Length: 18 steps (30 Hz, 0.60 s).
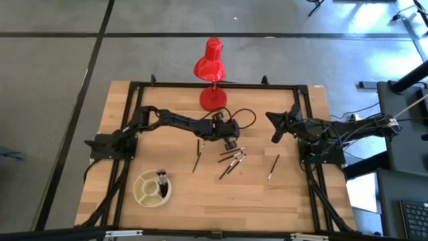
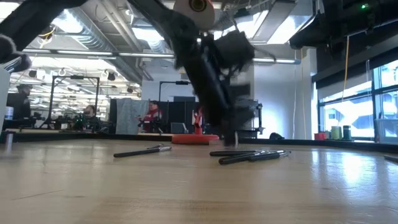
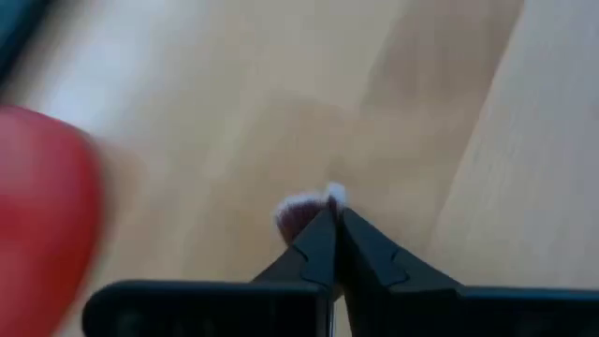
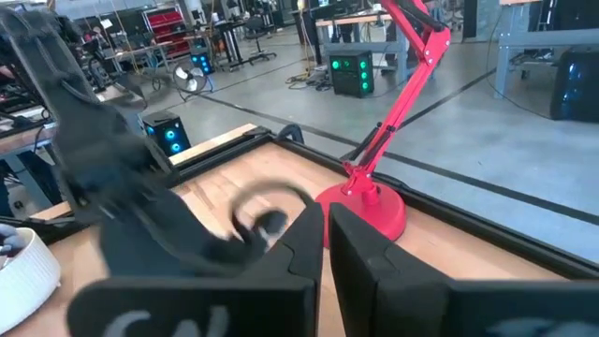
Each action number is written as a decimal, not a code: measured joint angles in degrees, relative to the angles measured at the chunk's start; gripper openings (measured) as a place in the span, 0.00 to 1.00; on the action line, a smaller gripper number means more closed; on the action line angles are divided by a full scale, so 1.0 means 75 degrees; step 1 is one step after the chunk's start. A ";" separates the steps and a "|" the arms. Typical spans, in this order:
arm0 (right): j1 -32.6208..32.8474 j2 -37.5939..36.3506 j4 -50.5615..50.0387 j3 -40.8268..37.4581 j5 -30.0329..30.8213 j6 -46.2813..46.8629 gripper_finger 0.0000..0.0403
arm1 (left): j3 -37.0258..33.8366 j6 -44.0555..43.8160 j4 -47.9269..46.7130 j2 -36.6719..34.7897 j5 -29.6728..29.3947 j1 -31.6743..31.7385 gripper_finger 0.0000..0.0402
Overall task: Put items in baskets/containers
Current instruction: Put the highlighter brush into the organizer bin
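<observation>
Several thin dark makeup brushes lie flat on the wooden table: a loose cluster (image 1: 232, 159), two (image 1: 197, 155) to its left and one (image 1: 273, 166) to its right. My left gripper (image 1: 231, 142) reaches down at the cluster's far end and is shut, with a brush's bristle tuft (image 3: 299, 213) at its fingertips. The cream divided dish (image 1: 143, 194) sits near the front left with brushes (image 1: 161, 179) standing in it. My right gripper (image 1: 275, 134) hangs shut above the table's right part, touching nothing. My left gripper (image 3: 332, 220) is shut on a brush at its bristle end (image 3: 301, 212). The reddish tuft with a pale tip pokes out beside the fingertips (image 3: 318, 239). The fingers slant down from the table's left, their tips low at the tabletop (image 2: 234, 142). The fingers hide the handle.
A red desk lamp (image 1: 212, 63) stands at the far middle, its round base (image 1: 214, 100) just behind my left gripper, with a dark cable (image 1: 244, 117) looping beside it. Bare wood lies between the dish and the brushes. People sit in the room beyond the table.
</observation>
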 joint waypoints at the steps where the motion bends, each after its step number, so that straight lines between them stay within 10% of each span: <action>1: -0.0003 0.0000 0.0003 0.0000 -0.0003 0.0001 0.06 | 0.0011 -0.0119 -0.0015 -0.0224 -0.0195 -0.0093 0.02; 9: 0.0000 0.0000 0.0014 0.0000 -0.0003 -0.0133 0.06 | -0.0368 -0.2248 -0.1952 -0.2021 -0.2959 -0.1936 0.01; 18: 0.0000 0.0006 0.0440 0.0000 -0.0016 -0.0142 0.06 | -0.1012 -0.7840 -0.5711 -0.3210 -0.5792 -0.4325 0.01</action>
